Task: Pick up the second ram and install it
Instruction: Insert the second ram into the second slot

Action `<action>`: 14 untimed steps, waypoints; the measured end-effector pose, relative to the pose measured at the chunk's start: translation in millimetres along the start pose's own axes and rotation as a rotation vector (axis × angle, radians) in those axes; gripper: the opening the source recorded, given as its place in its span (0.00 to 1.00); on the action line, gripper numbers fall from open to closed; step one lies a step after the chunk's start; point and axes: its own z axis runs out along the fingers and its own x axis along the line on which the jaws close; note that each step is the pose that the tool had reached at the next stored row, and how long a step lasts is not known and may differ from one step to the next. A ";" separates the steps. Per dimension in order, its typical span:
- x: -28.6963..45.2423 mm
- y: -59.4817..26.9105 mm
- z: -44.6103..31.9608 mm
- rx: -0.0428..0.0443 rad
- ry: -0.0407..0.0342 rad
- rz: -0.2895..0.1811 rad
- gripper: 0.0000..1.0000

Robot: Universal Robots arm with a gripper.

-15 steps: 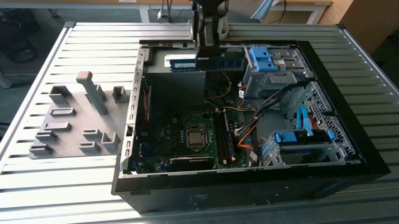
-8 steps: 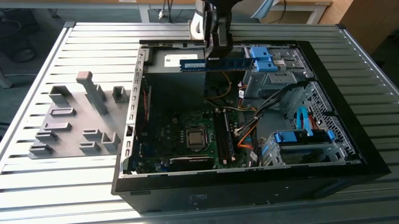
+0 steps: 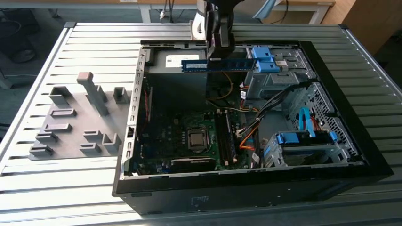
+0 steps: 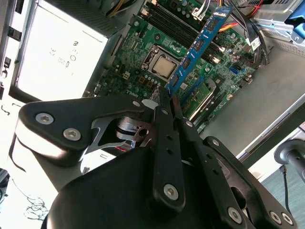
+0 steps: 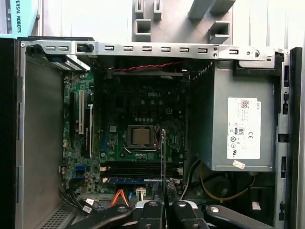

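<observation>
Blue second ram point(image 3: 218, 64) with black chips, black gripper point(image 4: 167, 102), green motherboard point(image 5: 138, 119), black computer case point(image 3: 351, 179), grey holder tray point(image 3: 75, 122).

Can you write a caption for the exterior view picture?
Gripper holding the second ram above the open computer case.

The work surface is a metal table point(image 3: 82, 35) built from parallel ribbed slats running across its width. 2 items rest directly on it. An open black computer case point(image 3: 351, 155) lies on its side, covering the middle of the table and reaching toward the edge at the exterior view's right. A grey plastic holder tray point(image 3: 66, 127), carrying several upright blocks, lies flat just beside the case, toward the table's opposite edge.
</observation>
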 end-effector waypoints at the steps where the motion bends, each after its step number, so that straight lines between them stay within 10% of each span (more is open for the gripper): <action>1: 0.0 0.0 0.0 0.0000 0.0000 0.000 0.14; 14: 0.0 0.0 0.0 0.0019 0.0004 0.084 0.14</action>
